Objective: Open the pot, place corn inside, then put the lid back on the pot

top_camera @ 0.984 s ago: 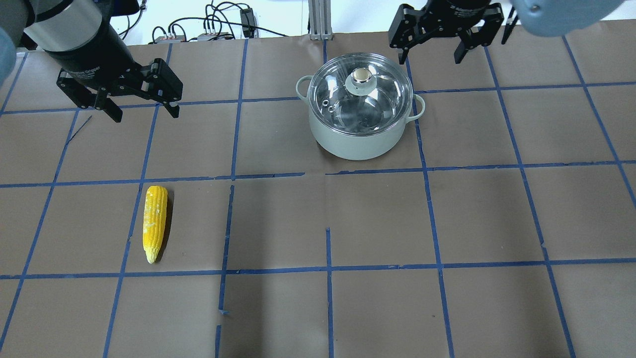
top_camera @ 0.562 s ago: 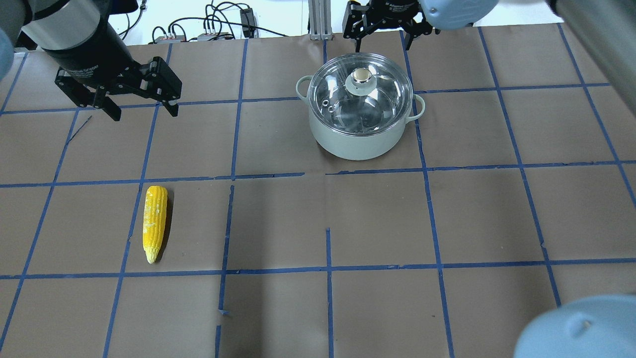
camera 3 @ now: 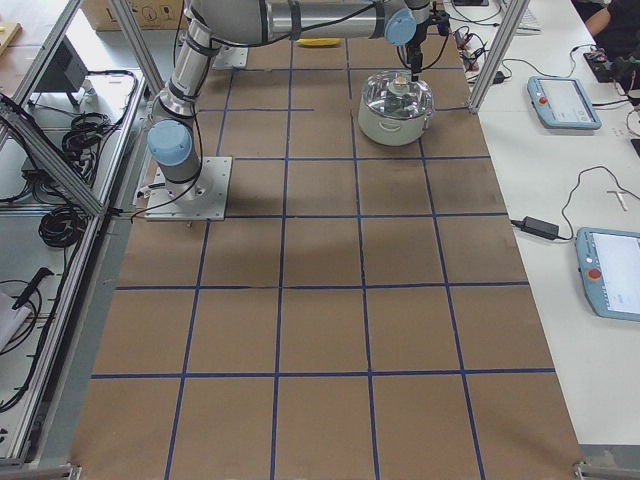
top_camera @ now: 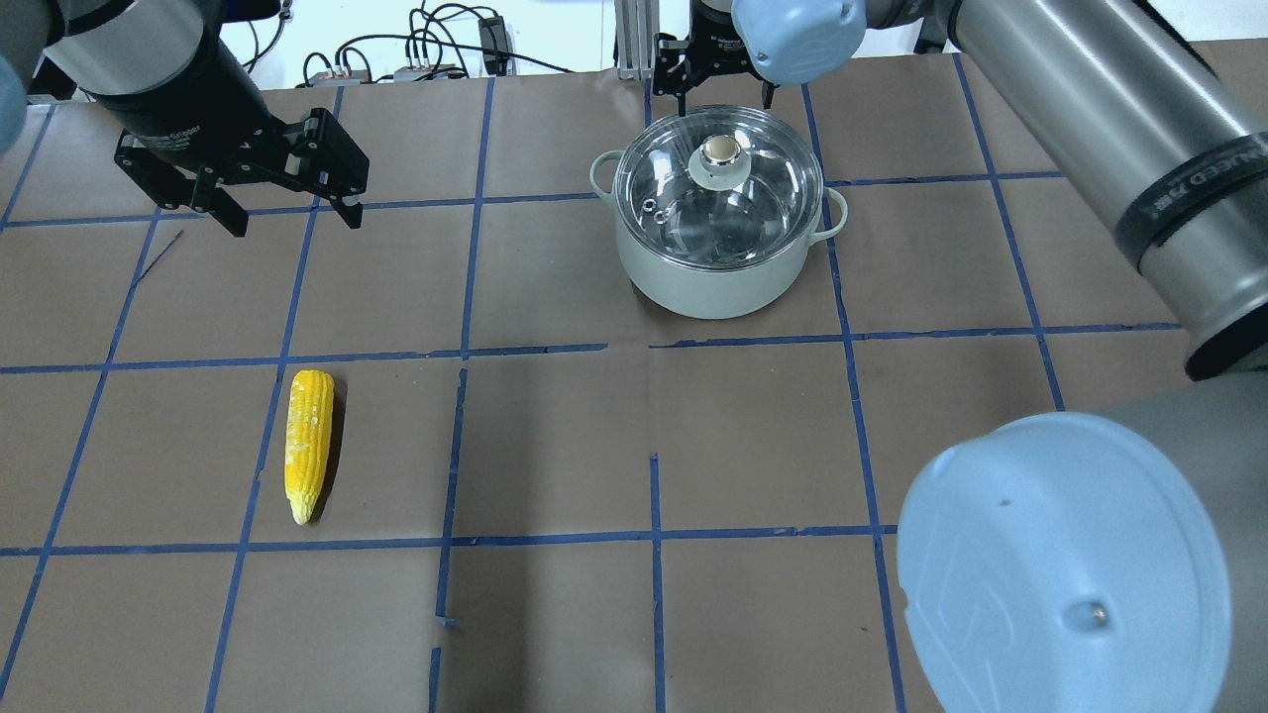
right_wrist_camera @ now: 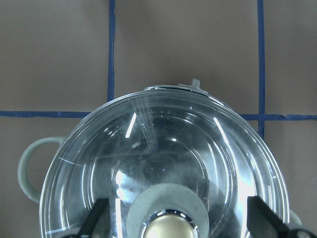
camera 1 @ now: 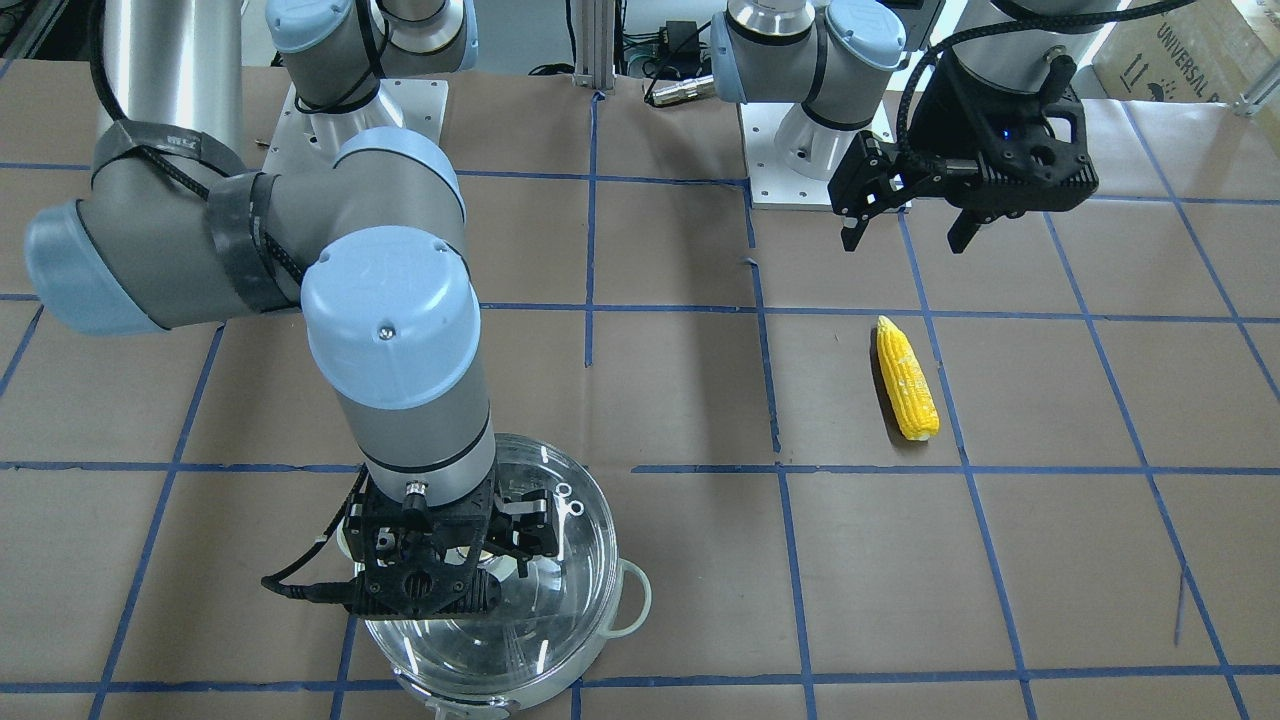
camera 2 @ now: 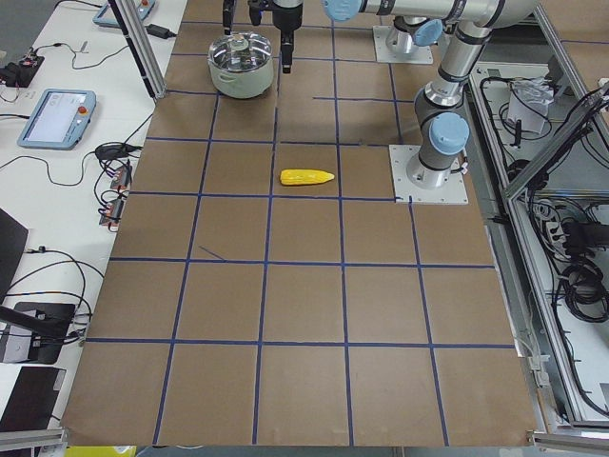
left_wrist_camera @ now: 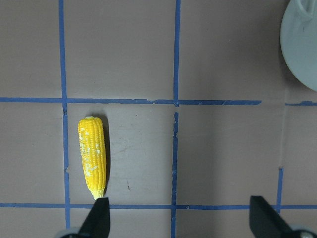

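Observation:
The pot [top_camera: 718,272] stands at the back centre of the table with the glass lid [top_camera: 763,203] on it, brass knob [top_camera: 721,151] up. My right gripper [top_camera: 724,99] is open and hovers over the pot's far side. In the right wrist view the knob [right_wrist_camera: 168,229] sits between the spread fingertips [right_wrist_camera: 96,218], below them. The corn [top_camera: 308,444] lies on the table at the front left, point towards the front. My left gripper [top_camera: 292,223] is open and empty, above and behind the corn. The left wrist view shows the corn [left_wrist_camera: 92,156] and the pot's edge [left_wrist_camera: 302,44].
My right arm's elbow [top_camera: 1060,564] and forearm [top_camera: 1119,149] fill the overhead view's right side. Cables [top_camera: 426,50] and a metal post [top_camera: 634,40] stand at the back edge. Blue tape lines grid the brown table.
My right gripper has swung left from the back right corner to over the pot's lid. My left gripper has hardly moved. Pot, lid and corn have not moved.

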